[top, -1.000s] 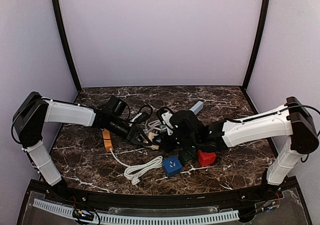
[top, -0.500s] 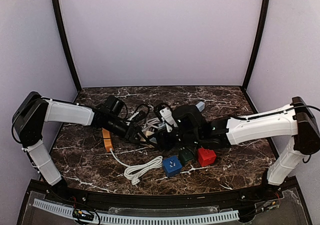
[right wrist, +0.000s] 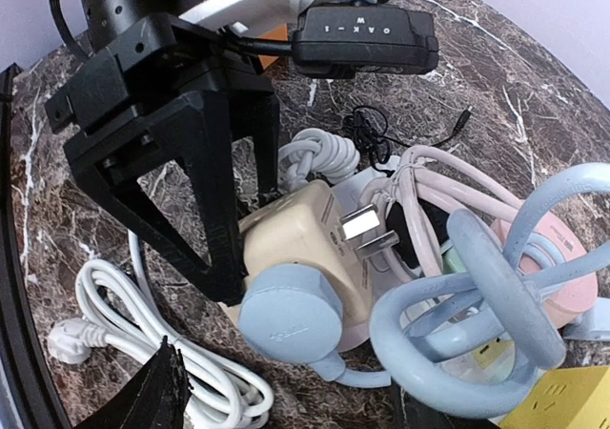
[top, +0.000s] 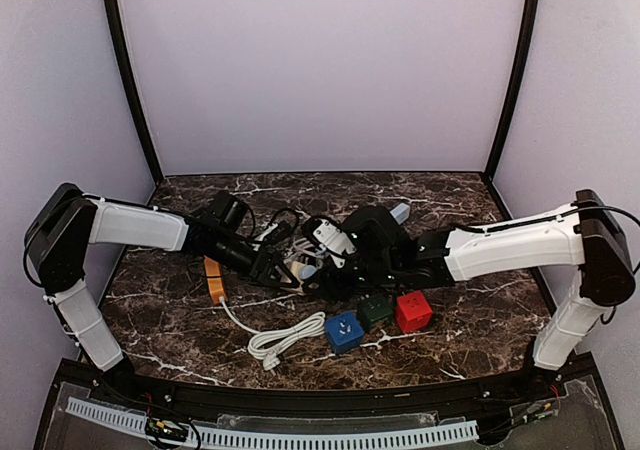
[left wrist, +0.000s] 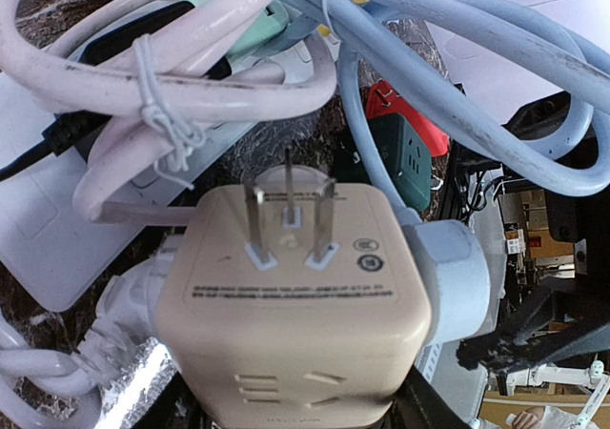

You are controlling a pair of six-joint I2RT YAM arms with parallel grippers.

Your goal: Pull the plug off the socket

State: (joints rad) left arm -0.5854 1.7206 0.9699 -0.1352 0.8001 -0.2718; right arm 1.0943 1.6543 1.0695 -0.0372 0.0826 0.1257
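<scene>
the socket, a beige cube with bare prongs on one face, is clamped by the left fingers over the middle of the tabletop. the plug, a round pale blue cap, sits pushed into the cube's side, and its thick cord loops off beside it. the right fingers stand spread with nothing between them, just short of the plug.

both parts look like hard, smooth, light plastic and not fragile. only the pins' friction holds them, so i'd expect a firm, straight pull to do it. the place to take hold is the plug's round rim close to the cube, not the stiff, springy cord.

room is tight: a tangle of other cords crowds behind the socket, and coloured cubes lie near. the open way seems back along the right arm.
</scene>
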